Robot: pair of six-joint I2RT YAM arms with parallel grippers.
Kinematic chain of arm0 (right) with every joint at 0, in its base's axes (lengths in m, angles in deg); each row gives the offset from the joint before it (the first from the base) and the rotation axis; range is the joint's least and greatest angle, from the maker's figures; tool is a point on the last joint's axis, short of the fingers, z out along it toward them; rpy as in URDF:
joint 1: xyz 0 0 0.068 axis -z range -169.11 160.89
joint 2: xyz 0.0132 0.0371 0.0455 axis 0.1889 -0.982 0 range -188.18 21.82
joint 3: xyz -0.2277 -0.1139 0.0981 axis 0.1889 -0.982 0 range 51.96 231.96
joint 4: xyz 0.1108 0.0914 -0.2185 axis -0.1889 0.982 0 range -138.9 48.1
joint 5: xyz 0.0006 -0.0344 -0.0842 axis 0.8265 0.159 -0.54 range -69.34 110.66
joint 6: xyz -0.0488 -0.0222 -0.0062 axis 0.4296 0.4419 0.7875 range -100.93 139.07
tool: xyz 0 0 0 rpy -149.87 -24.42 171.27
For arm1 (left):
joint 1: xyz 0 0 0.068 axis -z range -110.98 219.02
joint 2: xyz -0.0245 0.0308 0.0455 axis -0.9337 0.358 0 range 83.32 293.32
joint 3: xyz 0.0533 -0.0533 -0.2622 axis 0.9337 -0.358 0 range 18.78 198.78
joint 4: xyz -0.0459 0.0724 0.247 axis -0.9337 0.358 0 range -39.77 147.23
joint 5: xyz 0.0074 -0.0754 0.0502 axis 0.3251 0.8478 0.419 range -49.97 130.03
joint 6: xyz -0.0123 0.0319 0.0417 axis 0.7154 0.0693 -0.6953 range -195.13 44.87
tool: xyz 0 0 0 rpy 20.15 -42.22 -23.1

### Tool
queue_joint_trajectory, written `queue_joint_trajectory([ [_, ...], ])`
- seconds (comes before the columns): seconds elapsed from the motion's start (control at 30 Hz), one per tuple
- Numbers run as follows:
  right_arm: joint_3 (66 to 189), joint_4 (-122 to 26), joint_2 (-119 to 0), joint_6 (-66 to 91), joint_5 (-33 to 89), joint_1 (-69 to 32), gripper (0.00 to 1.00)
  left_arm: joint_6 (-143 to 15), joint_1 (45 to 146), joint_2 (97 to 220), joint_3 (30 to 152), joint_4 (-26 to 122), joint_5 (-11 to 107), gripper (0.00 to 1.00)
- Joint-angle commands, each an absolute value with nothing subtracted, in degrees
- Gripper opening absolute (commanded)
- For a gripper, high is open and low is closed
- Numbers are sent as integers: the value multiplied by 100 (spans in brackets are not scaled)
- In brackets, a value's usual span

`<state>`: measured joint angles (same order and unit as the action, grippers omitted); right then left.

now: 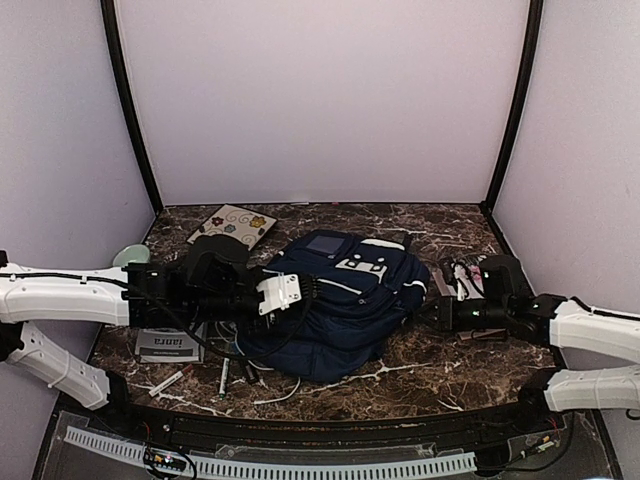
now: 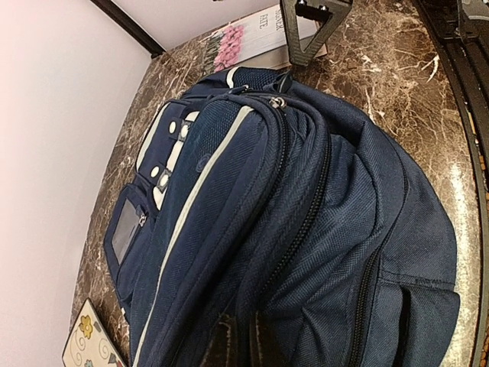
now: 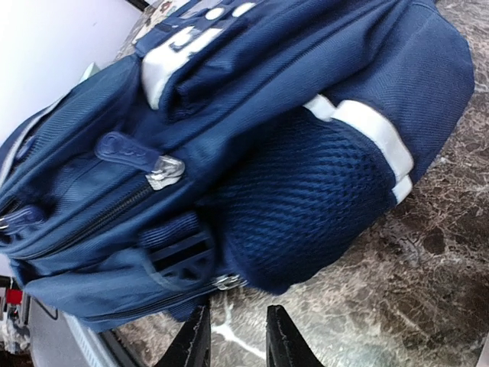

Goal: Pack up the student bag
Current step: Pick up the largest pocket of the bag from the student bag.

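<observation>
The student bag (image 1: 345,300), navy with white trim, lies on its back in the middle of the marble table (image 1: 440,375). In the left wrist view it (image 2: 306,199) fills the frame, zippers closed along its side. My left gripper (image 1: 312,290) is at the bag's left side, and its dark fingers (image 2: 243,340) are shut on a fold of the bag's fabric. My right gripper (image 1: 428,308) sits low at the bag's right side. Its jaws (image 3: 238,332) stand open over bare marble, just short of the mesh side pocket (image 3: 306,199) and a silver zipper pull (image 3: 228,281).
A flower-patterned notebook (image 1: 232,224) lies at the back left and a grey book (image 1: 170,343) under my left arm. Pens (image 1: 225,375) and a white cable (image 1: 280,395) lie at the front. Another book (image 1: 468,280) with a pink-flowered cover (image 2: 244,42) rests by my right arm.
</observation>
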<state>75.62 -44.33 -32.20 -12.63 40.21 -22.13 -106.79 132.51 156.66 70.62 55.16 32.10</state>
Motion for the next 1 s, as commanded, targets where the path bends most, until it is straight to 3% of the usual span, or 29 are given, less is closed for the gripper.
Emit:
queue_joint_trajectory([
  [0.0, 7163, -5885, -3589, -1242, 3785, -2396, 25, -10476, 13213, 15070, 7520, 4938, 2974, 0],
  [0.33, 6735, -6982, -4338, -850, 2595, -3059, 24, -10510, 13213, 15069, 7590, 4981, 3026, 0],
  [0.47, 6725, -7421, -4769, -720, 2438, -3068, 29, -10536, 13213, 15101, 7632, 5014, 3001, 0],
  [0.63, 6953, -7743, -5081, -296, 2950, -3199, 34, -10512, 13213, 15056, 7588, 4912, 3107, 0],
  [0.97, 6838, -8031, -5042, -65, 3298, -3356, 34, -10506, 13213, 15113, 7565, 4893, 3080, 0],
])
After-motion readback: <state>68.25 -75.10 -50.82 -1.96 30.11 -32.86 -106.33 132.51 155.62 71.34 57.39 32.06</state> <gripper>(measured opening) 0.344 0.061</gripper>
